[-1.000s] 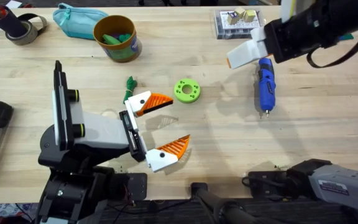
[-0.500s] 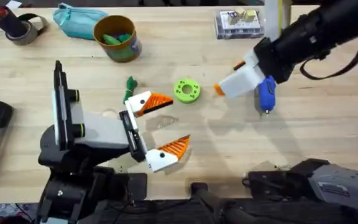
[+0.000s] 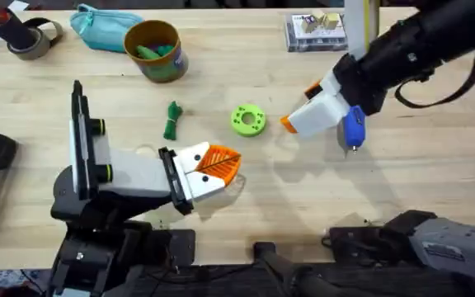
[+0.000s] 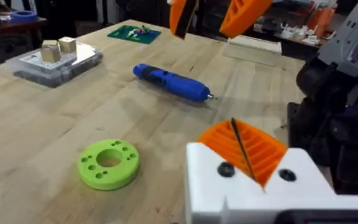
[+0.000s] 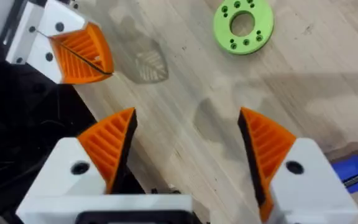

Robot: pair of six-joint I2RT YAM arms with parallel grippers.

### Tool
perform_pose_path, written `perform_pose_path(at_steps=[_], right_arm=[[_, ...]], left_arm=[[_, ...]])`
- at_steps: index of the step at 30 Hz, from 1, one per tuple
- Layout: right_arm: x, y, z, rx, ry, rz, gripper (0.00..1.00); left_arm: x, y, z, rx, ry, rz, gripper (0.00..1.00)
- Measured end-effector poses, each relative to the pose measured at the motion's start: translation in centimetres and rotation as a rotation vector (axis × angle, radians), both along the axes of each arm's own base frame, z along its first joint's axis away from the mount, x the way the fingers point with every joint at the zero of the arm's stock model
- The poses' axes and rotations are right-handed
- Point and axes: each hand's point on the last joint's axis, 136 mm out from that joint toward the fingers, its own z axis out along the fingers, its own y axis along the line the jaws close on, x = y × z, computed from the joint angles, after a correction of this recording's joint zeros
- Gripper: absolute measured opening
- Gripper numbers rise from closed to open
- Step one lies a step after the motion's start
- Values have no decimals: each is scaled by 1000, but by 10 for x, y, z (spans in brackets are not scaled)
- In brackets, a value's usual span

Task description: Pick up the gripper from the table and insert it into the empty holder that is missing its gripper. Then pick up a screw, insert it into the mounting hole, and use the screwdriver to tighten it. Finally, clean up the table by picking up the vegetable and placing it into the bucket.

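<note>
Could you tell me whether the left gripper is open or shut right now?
Shut: the left gripper's orange pads meet with only a thin seam between them, holding nothing.

Blue screwdriver (image 3: 352, 125); dk-green vegetable (image 3: 172, 120); lime-green ring (image 3: 248, 120); bucket (image 3: 156, 51) orange-yellow inside, blue-green print outside; teal pouch (image 3: 100, 26); pale wood table (image 3: 246, 198).
</note>
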Motion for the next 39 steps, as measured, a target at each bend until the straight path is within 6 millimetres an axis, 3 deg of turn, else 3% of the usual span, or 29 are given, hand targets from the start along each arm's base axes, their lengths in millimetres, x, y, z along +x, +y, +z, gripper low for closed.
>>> perform_pose_path(at_steps=[2,10,20,29,34,39], right_arm=[[0,0,0,0,0,0,981],[6,-6,-3,-40,-21,-28,981],[46,-86,-14,-245,17,-607,981],[66,-152,-19,-270,37,-929,981],[79,-181,-54,-284,39,-1032,981],[93,-198,-93,-304,67,-1078,981]], left_arm=[[0,0,0,1,-1,0,14],[0,0,0,0,-1,0,16],[0,0,0,0,-1,0,16],[0,0,0,0,-1,0,16],[0,0,0,0,-1,0,16],[0,0,0,0,-1,0,16]])
